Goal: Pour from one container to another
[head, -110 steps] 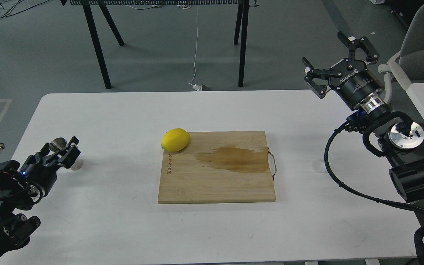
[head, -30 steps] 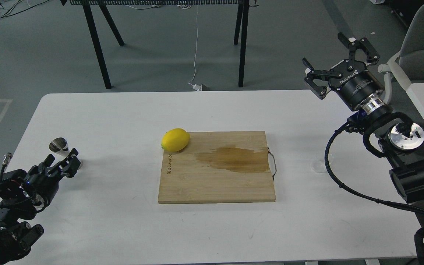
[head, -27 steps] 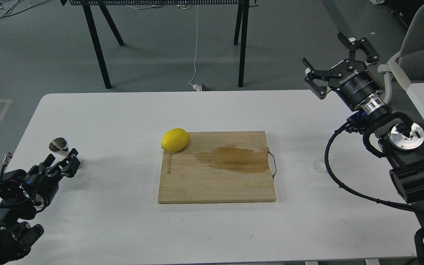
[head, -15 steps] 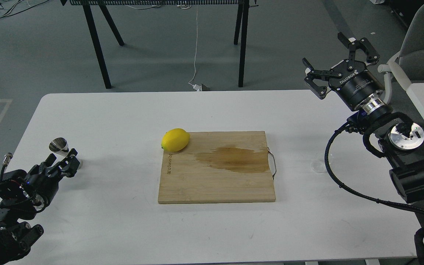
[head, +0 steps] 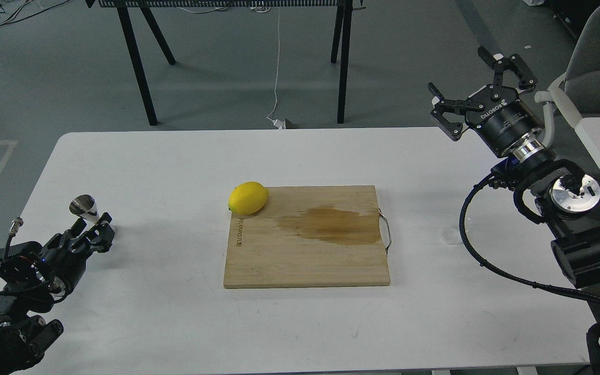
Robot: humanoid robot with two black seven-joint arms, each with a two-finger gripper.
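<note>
Now the left claw (head: 93,233) is at the jigger (head: 84,207) — grip unclear; right claw (head: 471,73) spread, empty.

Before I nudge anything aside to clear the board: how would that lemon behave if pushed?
The lemon would probably roll rather than slide: it is rounded and lies at the far left corner of the cutting board, partly over its edge. A push leftward might tip it off onto the table. Its skin looks smooth and slightly glossy, so it could slip in a gripper.
</note>
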